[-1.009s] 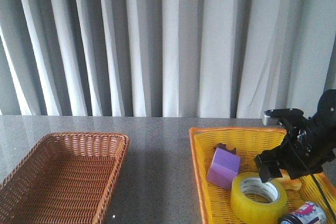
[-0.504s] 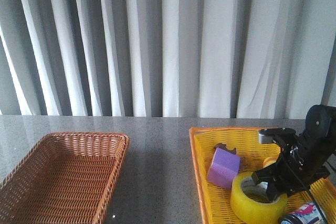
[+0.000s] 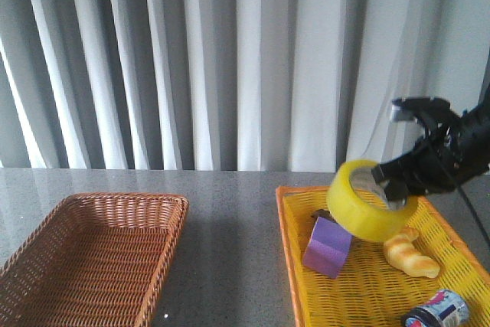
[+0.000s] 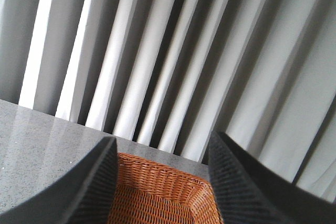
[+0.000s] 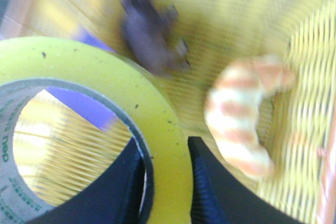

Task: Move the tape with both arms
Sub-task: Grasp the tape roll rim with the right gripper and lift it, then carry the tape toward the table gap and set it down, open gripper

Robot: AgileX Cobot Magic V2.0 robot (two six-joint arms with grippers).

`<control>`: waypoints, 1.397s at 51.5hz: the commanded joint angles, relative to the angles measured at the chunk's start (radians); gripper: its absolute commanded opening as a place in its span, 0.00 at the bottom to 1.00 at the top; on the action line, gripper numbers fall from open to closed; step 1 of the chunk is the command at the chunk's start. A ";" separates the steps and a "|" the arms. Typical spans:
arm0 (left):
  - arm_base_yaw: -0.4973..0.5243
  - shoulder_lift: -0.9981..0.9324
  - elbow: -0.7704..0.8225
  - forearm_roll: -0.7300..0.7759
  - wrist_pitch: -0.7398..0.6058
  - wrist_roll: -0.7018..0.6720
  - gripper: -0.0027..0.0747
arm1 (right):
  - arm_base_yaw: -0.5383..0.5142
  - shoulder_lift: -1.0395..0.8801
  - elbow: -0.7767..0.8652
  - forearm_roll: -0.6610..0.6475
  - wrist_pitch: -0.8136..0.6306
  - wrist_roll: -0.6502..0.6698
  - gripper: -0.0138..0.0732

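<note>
Two baskets sit on a grey speckled table point(image 3: 230, 212), pleated grey-white curtains point(image 3: 230, 59) behind.

Brown wicker basket point(image 3: 92, 254): robot's left side, shown holding nothing. Also seen from the left wrist camera, its far rim between the fingers.

Yellow mesh tray point(image 3: 367, 289): robot's right side, orange rim.

Right arm point(image 3: 459, 151): black, reaching in over the tray from the right edge, grey-white module near its top.

Tape point(image 3: 367, 201): yellow roll, lifted clear of the tray floor, tilted, open core facing the arm. It hangs above the purple foam block point(image 3: 328, 246) and overlaps its top edge in the front view. Right gripper point(image 3: 394, 185) clamps the roll wall, one finger inside the core, one outside; the right wrist view shows this plainly, though blurred.

Foam block: lying tilted on the tray's left half.

Croissant-like bread piece point(image 3: 412, 256): on the tray floor right of the block, below the tape.

Small can point(image 3: 436, 313): printed label, near the tray's front edge, on its side.

Dark small object point(image 5: 152, 30): on the tray behind the block; too blurred to identify.

Left gripper point(image 4: 163, 182): fingers spread wide, nothing between them, pointing over the wicker basket.
</note>
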 commanded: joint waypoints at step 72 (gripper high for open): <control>-0.006 0.014 -0.035 -0.009 -0.017 0.023 0.54 | 0.373 0.281 -0.129 0.127 -0.124 -0.241 0.57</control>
